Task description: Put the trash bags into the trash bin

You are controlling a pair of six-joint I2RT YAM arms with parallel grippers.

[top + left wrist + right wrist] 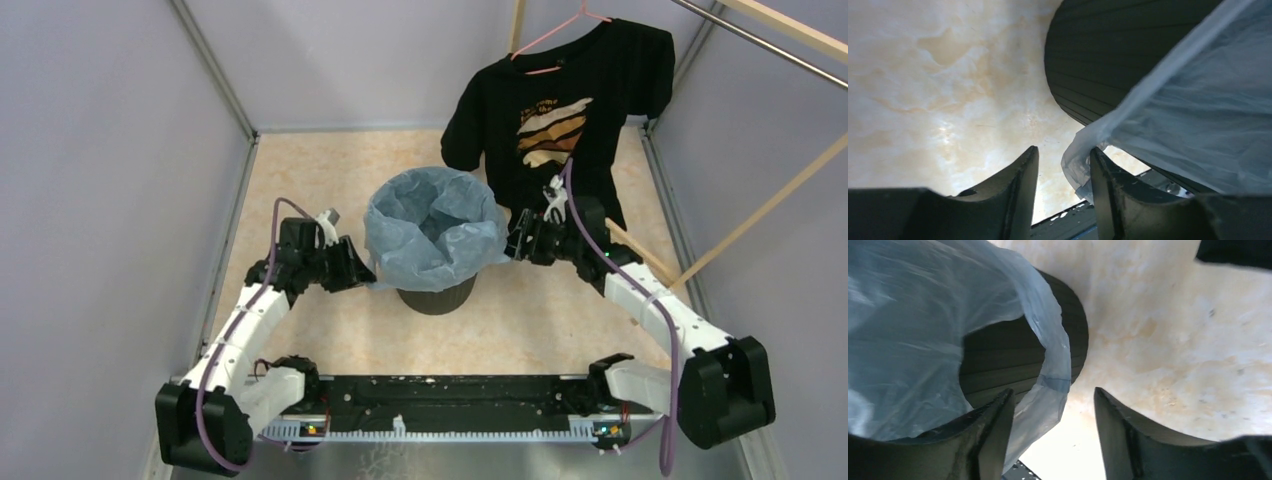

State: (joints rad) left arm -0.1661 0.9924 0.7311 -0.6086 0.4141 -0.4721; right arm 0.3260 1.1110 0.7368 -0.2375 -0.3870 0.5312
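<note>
Pale-blue trash bag (pixel 432 235) lines the black trash bin (pixel 437 297), draped over its rim; my left end effector (pixel 362 272) and right end effector (pixel 514 244) flank it, fingers spread, film edges hanging between them.

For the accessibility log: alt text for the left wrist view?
The open left gripper straddles a corner of the pale-blue trash bag, touching one finger. Behind, the black ribbed trash bin stands on a marbled beige surface.

The left arm (pixel 240 325) and right arm (pixel 650 295) reach inward, left fingers (pixel 1018 192) and right fingers (pixel 1120 435) spread apart.
</note>
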